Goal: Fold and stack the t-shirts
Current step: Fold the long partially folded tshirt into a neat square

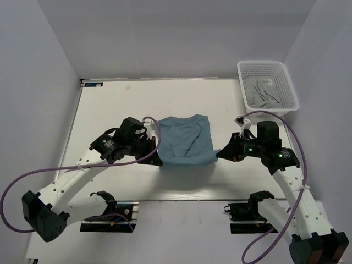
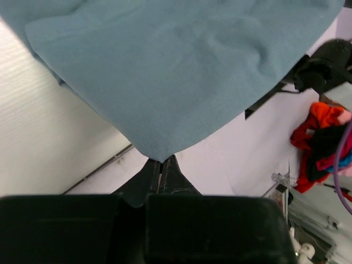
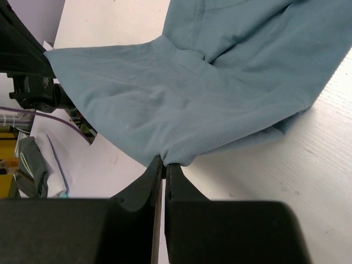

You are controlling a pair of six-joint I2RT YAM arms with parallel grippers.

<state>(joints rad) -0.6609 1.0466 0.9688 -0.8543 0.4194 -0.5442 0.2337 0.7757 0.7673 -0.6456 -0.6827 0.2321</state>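
With the left gripper (image 1: 157,160) and right gripper (image 1: 221,154) both clamped tight, pinching the near corners of the t-shirt (image 1: 187,140) mid-table (image 1: 110,110), from above. From the left wrist, nipping the cloth's pointed corner between closed fingertips (image 2: 151,176). From the right wrist, squeezing a bunched hem fold likewise.

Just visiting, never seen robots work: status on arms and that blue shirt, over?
Left gripper shut on t-shirt corner. Right gripper shut on its other near corner. Shirt stretched between them. Basket far right, apart.
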